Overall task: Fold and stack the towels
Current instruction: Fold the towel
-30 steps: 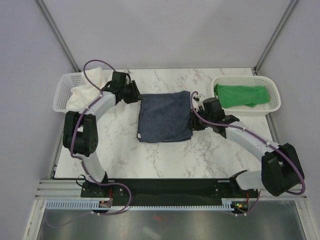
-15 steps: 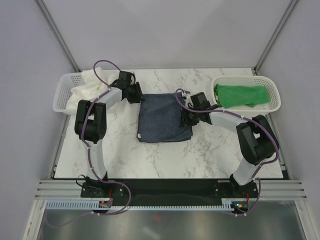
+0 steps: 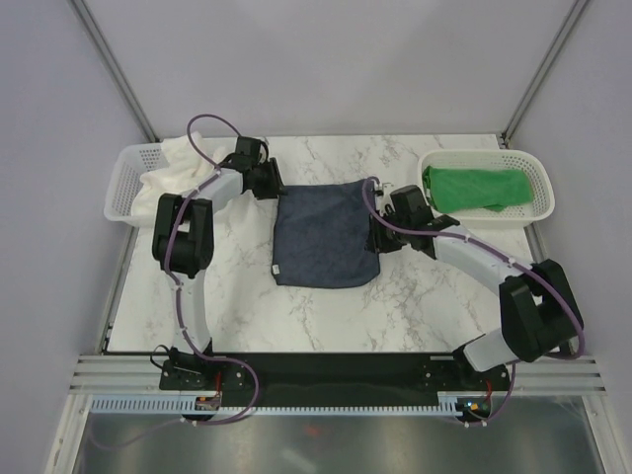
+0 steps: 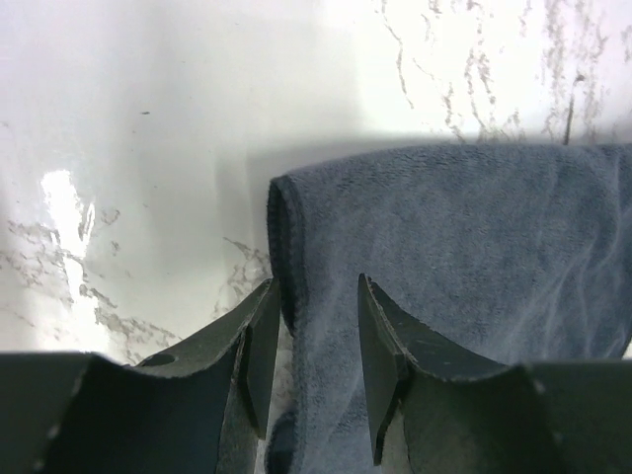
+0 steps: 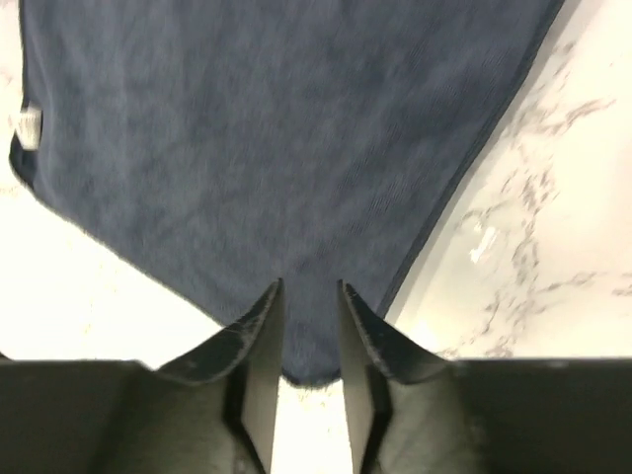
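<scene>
Navy towel (image 3: 324,235) lies flat mid-bench (image 3: 415,296), long axis roughly 12 to 6 o'clock. Left gripper (image 3: 274,188) is part open over its 11 o'clock corner, right gripper (image 3: 375,237) open above its 3 o'clock edge. Judgement: neither arm is nearer.

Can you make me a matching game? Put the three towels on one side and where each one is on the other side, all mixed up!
Things:
1. green towel
2. navy-blue towel
3. cream-white towel

Places:
A. spread out on the marble table
B. lying in the right basket
C. heaped in the left basket, spilling over its rim

Right pairs: 1-B, 2-A, 3-C.
</scene>
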`<move>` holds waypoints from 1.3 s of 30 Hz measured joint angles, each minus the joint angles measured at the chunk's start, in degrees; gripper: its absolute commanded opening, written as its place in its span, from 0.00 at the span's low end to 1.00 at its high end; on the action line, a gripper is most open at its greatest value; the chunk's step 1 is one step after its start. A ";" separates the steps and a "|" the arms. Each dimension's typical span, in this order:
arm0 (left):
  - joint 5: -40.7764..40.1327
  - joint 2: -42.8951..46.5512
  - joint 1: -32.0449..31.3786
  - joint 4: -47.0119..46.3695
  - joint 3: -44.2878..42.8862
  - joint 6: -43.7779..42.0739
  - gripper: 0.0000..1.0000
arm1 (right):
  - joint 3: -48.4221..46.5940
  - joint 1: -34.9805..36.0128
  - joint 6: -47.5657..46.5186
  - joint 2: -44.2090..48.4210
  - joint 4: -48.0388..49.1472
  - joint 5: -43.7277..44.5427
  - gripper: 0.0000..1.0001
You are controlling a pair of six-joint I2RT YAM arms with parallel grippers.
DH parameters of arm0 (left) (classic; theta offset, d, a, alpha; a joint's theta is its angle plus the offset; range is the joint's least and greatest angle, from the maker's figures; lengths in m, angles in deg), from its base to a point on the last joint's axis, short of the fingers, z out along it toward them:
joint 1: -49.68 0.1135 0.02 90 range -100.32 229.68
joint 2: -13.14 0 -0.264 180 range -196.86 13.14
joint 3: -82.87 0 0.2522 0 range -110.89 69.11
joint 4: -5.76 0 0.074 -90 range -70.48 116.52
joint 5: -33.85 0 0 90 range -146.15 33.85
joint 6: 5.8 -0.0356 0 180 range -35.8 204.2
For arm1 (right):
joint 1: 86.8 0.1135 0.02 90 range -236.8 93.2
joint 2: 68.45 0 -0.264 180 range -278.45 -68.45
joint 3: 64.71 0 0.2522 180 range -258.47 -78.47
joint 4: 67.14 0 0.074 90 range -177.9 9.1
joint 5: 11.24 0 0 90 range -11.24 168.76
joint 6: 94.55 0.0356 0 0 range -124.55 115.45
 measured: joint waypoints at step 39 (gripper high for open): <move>4.70 -10.34 3.13 0.02 -11.82 -2.10 0.36 | -37.46 -13.03 3.19 -41.24 9.62 -1.86 0.41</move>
